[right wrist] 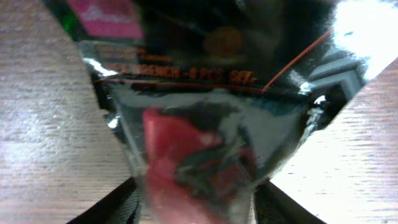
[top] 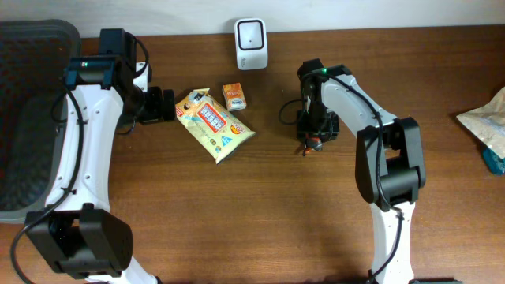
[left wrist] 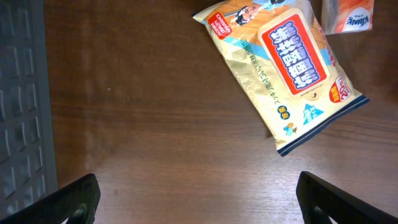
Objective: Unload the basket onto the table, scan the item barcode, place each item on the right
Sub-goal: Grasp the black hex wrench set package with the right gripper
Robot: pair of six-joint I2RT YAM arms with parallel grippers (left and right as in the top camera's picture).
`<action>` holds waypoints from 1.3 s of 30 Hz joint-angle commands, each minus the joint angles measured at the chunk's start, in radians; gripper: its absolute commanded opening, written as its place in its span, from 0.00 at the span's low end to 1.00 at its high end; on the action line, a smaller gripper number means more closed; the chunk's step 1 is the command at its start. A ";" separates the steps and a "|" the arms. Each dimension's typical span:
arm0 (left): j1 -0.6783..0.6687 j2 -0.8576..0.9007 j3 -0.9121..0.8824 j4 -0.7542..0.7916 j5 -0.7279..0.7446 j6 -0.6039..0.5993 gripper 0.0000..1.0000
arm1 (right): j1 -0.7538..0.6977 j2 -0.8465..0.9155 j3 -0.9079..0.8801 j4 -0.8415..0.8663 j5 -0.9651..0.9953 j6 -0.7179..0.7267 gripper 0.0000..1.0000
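A glossy dark packet (right wrist: 211, 112) with a red item inside fills the right wrist view. My right gripper (right wrist: 196, 205) has a finger pressed against each side of it. From overhead, that gripper (top: 314, 136) points down at the table right of centre, and only a dark and red scrap of the packet (top: 310, 144) shows below it. The white scanner (top: 251, 33) stands at the table's back edge. My left gripper (top: 162, 104) hangs open beside a yellow snack bag (top: 214, 124). In its wrist view the left gripper (left wrist: 199, 205) holds nothing, and the snack bag (left wrist: 289, 68) lies ahead.
A small orange box (top: 233, 96) lies just behind the snack bag, and its corner shows in the left wrist view (left wrist: 348, 15). A dark grey crate (top: 24, 118) takes up the left edge. Another crinkled bag (top: 485, 126) sits at the right edge.
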 commanded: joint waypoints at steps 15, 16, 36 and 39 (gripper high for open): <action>0.000 -0.017 -0.003 0.001 -0.003 0.002 0.99 | 0.000 -0.010 0.145 0.010 0.010 0.002 0.39; 0.000 -0.017 -0.003 0.001 -0.003 0.002 0.99 | 0.000 -0.010 0.170 0.006 0.009 -0.009 0.39; 0.000 -0.017 -0.003 0.001 -0.003 0.002 0.99 | 0.000 -0.010 -0.013 0.109 0.028 0.027 0.51; 0.000 -0.017 -0.003 0.001 -0.003 0.002 0.99 | 0.000 -0.009 -0.023 0.134 0.029 0.029 0.44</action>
